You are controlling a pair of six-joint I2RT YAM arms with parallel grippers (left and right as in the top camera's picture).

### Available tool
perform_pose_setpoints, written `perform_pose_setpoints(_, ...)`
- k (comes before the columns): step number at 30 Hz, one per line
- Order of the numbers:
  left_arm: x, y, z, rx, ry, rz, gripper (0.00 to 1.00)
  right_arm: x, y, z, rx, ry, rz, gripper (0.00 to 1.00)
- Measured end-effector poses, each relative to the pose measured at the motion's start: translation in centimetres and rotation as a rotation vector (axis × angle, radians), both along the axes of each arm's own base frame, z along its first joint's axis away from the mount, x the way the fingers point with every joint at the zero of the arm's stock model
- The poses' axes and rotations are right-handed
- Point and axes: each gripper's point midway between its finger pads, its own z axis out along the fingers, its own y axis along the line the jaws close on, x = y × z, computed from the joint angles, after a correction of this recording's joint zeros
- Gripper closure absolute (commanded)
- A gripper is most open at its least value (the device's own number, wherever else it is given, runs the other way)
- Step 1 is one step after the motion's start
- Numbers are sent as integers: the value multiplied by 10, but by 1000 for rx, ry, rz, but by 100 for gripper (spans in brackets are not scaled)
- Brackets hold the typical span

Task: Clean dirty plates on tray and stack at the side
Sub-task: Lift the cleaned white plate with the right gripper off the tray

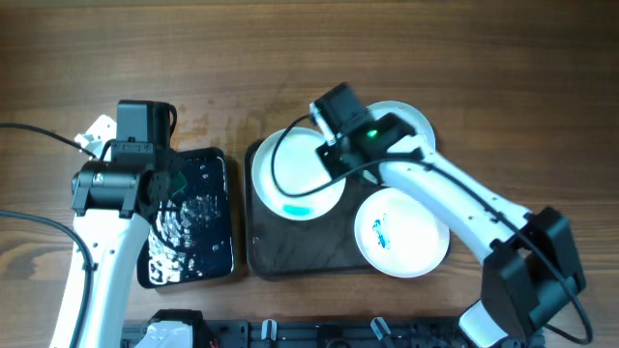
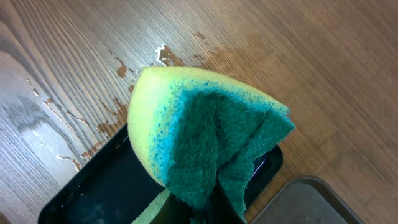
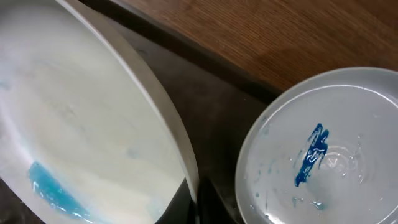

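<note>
**Right claw on the tray's left plate**

- Tray: dark grey-brown, matte, rounded corners, raised rim. Long axis runs left-right across the wooden table.
- Three round shallow plates, glossy, no long axis of their own.
  - White plate over the tray's left end, with a blue smear lying left-right at its near edge.
  - Pale plate at the tray's near right corner; its blue streak runs roughly near-far.
  - Third plate at the far right corner, partly under the arm.
- Right claw sits at the white plate's right rim. In the wrist view the rim runs down into a dark finger, so the claw appears pinched on it.
- Left claw, left of the tray, is clamped on a squashed sponge, yellow foam with a coarse green pad, above a wet glossy black tray.
</note>
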Motion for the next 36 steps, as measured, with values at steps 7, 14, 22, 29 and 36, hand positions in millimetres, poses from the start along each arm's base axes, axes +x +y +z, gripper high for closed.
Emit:
perform_pose_setpoints(7, 4, 0, -12, 2, 47, 0, 96, -2, -1, 1, -52, -32, 1, 96)
perform_pose_setpoints(14, 6, -1, -23, 4, 88, -1, 96, 29, -12, 63, -132, -181, -60, 96)
perform_pose_setpoints(22, 8, -1, -24, 4, 88, -1, 96, 35, -72, 97, -455, -304, -171, 96)
perform_pose_setpoints(29, 12, -1, -22, 2, 66, 0, 96, 18, -62, 112, -604, -394, -110, 96)
perform_pose_setpoints(36, 13, 0, -21, 10, 66, -8, 96, -19, -22, 128, -720, -509, 54, 96)
